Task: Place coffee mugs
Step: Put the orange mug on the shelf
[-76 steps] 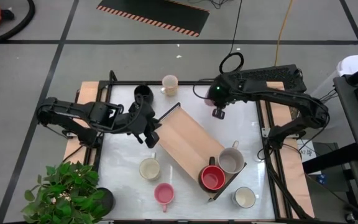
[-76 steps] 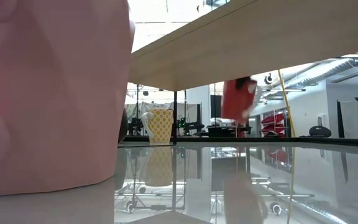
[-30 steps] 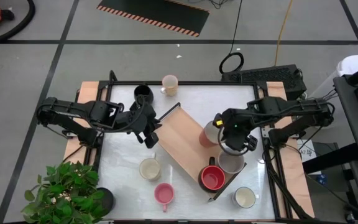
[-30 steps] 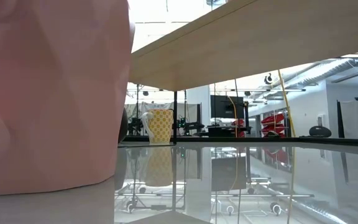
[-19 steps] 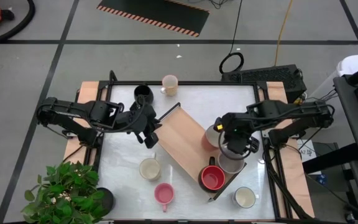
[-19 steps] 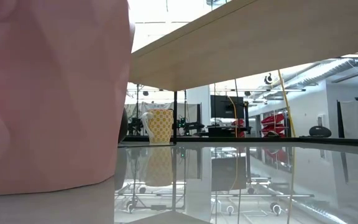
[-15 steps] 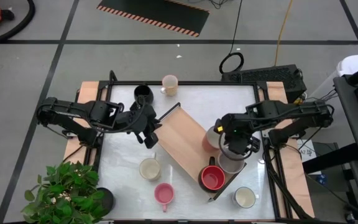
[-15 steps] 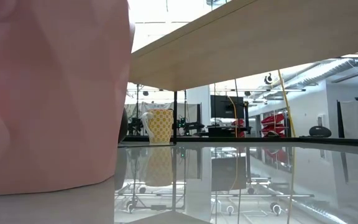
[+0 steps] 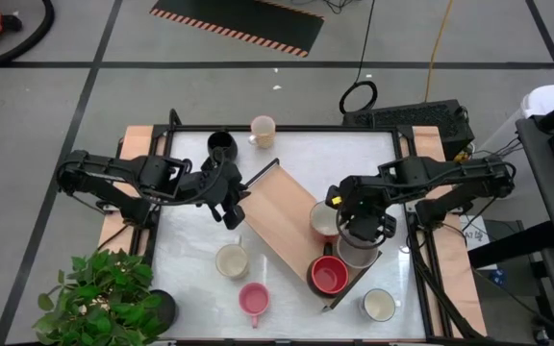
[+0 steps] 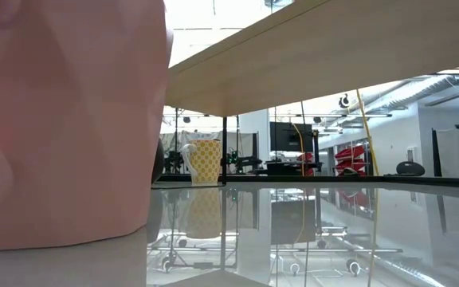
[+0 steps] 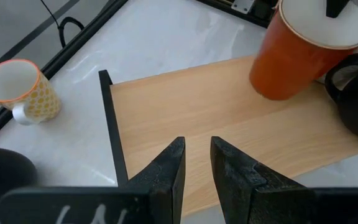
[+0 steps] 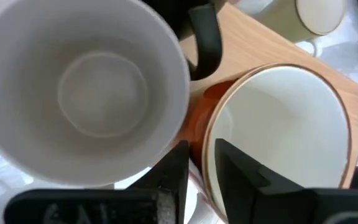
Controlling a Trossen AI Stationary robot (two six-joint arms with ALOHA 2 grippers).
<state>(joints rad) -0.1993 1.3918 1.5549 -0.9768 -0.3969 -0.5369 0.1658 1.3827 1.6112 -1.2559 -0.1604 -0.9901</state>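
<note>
My right gripper [image 9: 340, 215] is over the wooden tray [image 9: 282, 207], shut on an orange-brown mug with a white inside [image 9: 323, 222]; the mug also shows in the left wrist view [image 11: 300, 53]. A red mug [image 9: 330, 276] and a grey mug [image 9: 358, 252] stand on the tray's near end. Off the tray stand two cream mugs [image 9: 231, 259] [image 9: 378, 305], a pink mug [image 9: 253, 300], a black mug [image 9: 221, 144] and a yellow-patterned mug [image 9: 263, 130]. My left gripper [image 11: 196, 146] waits by the tray's far left corner, its fingers a narrow gap apart, touching nothing that I can see. My right gripper holds the orange-brown mug by its rim [image 12: 209, 146]. One finger [image 12: 238, 171] is inside the mug and the other [image 12: 171, 177] is outside. The fingers come from above, pointing down. The mug is tilted over the tray; whether its base touches the board I cannot tell.
A potted plant [image 9: 99, 293] stands at the table's near left corner. The tray lies slantwise across the middle, and its black wire end [image 11: 109, 124] stands near my left gripper. In the low view the pink mug [image 10: 62, 119] fills the left side, in front of the tray [image 10: 333, 56].
My right gripper has carried the orange-brown mug from the table's far edge to above the tray. In the last second it has moved a little toward the near edge and the left, close beside the grey mug. The left arm has kept still.
</note>
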